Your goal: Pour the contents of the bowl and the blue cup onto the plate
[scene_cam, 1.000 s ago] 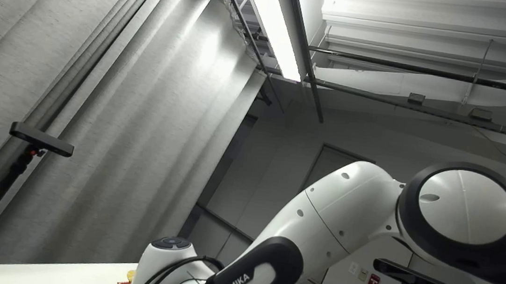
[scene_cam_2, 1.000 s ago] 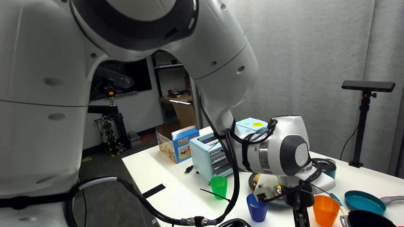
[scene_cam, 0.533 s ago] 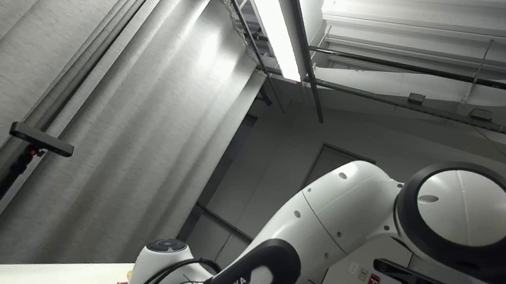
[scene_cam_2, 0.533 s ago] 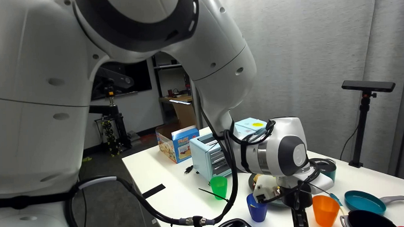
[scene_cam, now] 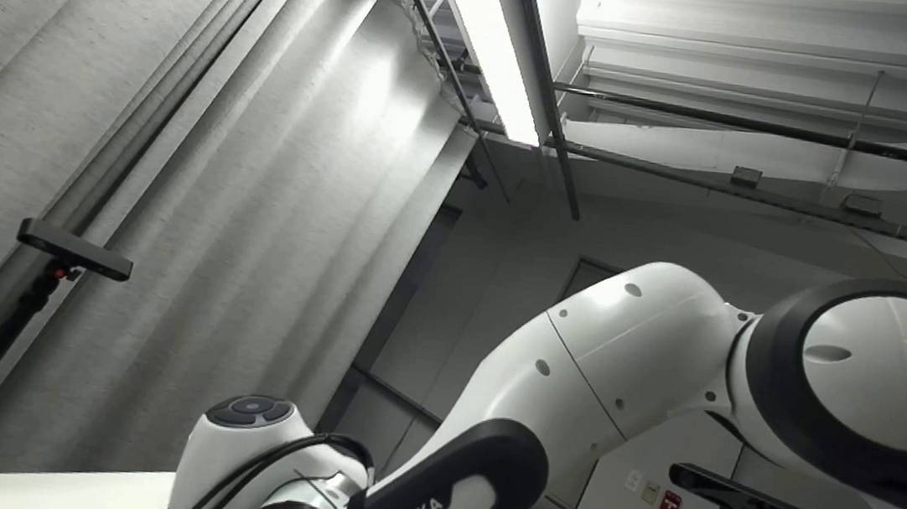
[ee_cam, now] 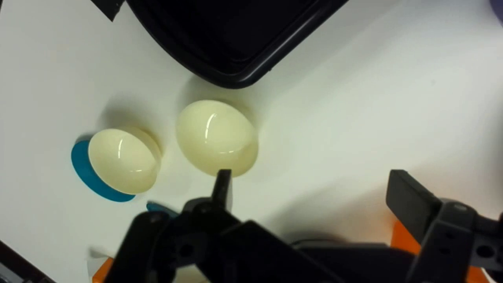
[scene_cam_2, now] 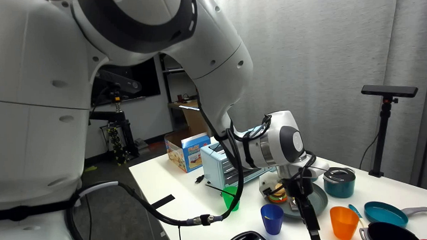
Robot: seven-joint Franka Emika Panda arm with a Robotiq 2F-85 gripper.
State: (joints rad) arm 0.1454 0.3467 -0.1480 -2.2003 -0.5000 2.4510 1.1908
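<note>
Two cream bowls show in the wrist view: a larger-looking bowl (ee_cam: 216,137) and another bowl (ee_cam: 123,161) beside a teal rim; no contents are visible in either. Which one the task means I cannot tell. My gripper (ee_cam: 310,175) is wide open with nothing between its fingers; its left fingertip overlaps the larger-looking bowl's lower edge in this view. In an exterior view the gripper (scene_cam_2: 314,233) points down in front of the grey-green plate (scene_cam_2: 319,198), which carries a toy burger (scene_cam_2: 277,195). The blue cup (scene_cam_2: 272,220) stands upright left of the gripper, something small and yellowish inside.
An orange cup (scene_cam_2: 344,222) stands right of the gripper, near a teal pan (scene_cam_2: 385,213) and a dark pot (scene_cam_2: 387,231). A lidded teal pot (scene_cam_2: 340,183), green cup (scene_cam_2: 231,197) and toaster (scene_cam_2: 219,166) are farther back. A black tray (ee_cam: 235,74) borders the bowls.
The arm has swung left and slightly up in an exterior view, mostly within the last half second. More of the plate and burger shows beside the gripper. The cups have stayed put.
</note>
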